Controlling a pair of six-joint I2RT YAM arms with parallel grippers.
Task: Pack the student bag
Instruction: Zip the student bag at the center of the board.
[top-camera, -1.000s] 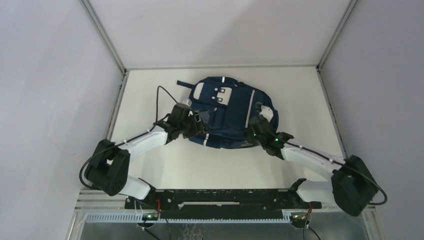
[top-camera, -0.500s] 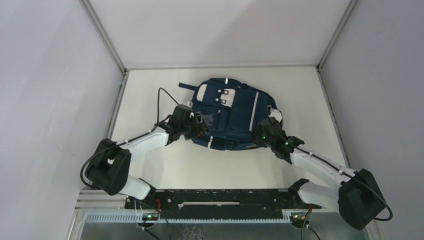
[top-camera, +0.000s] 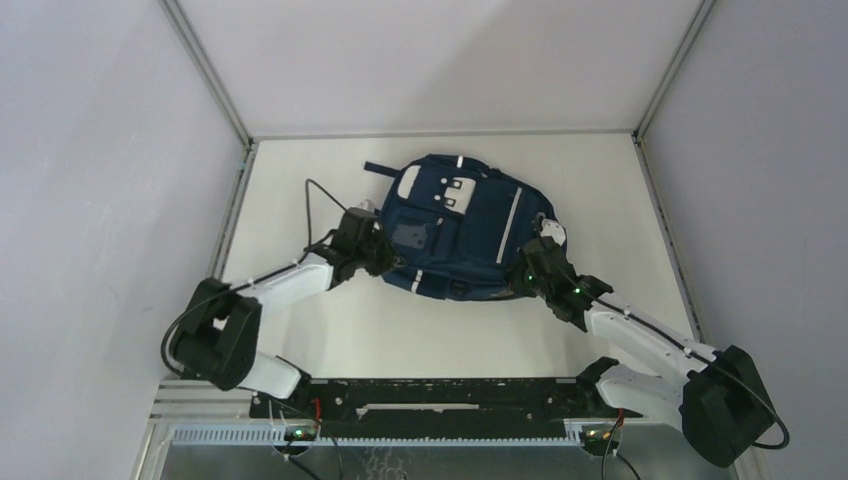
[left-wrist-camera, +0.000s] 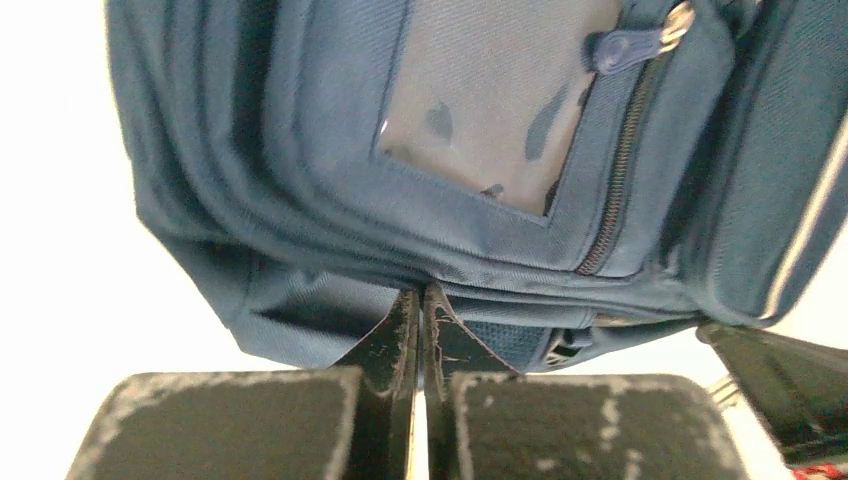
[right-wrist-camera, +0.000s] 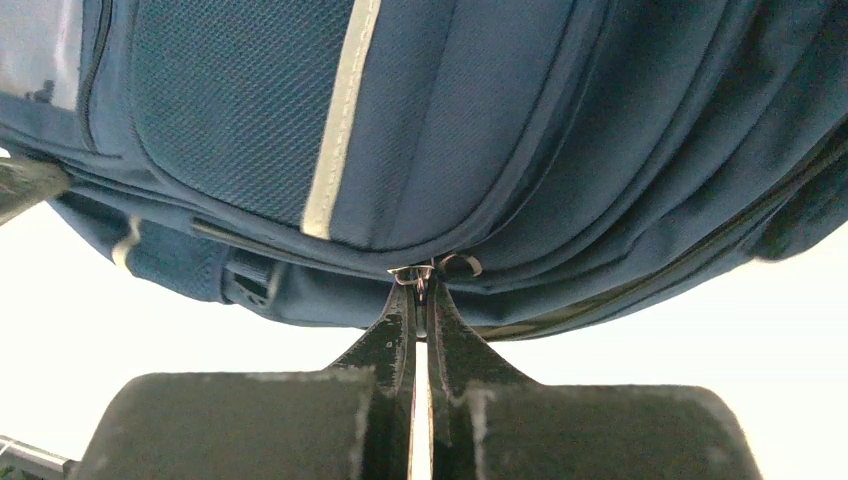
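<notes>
The student bag (top-camera: 460, 225) is a navy-blue backpack lying flat in the middle of the white table, white patches toward the far side. My left gripper (top-camera: 388, 262) is at its near-left edge. Its jaws are shut, and the left gripper's tips (left-wrist-camera: 420, 295) pinch the bag's lower seam (left-wrist-camera: 330, 250) under a clear window pocket (left-wrist-camera: 500, 90). My right gripper (top-camera: 524, 272) is at the near-right edge. There the right gripper (right-wrist-camera: 420, 288) is shut on a small metal zipper pull (right-wrist-camera: 413, 272), just right of the pale stripe (right-wrist-camera: 340, 130).
Grey walls close in the table on the left, right and back. A black rail (top-camera: 440, 395) runs along the near edge between the arm bases. The left arm's black cable (top-camera: 315, 200) loops above the table, left of the bag.
The left gripper, open before, has closed at the bag's near-left edge. The bag has shifted a little to the right, and the right arm has drawn to the right with it.
</notes>
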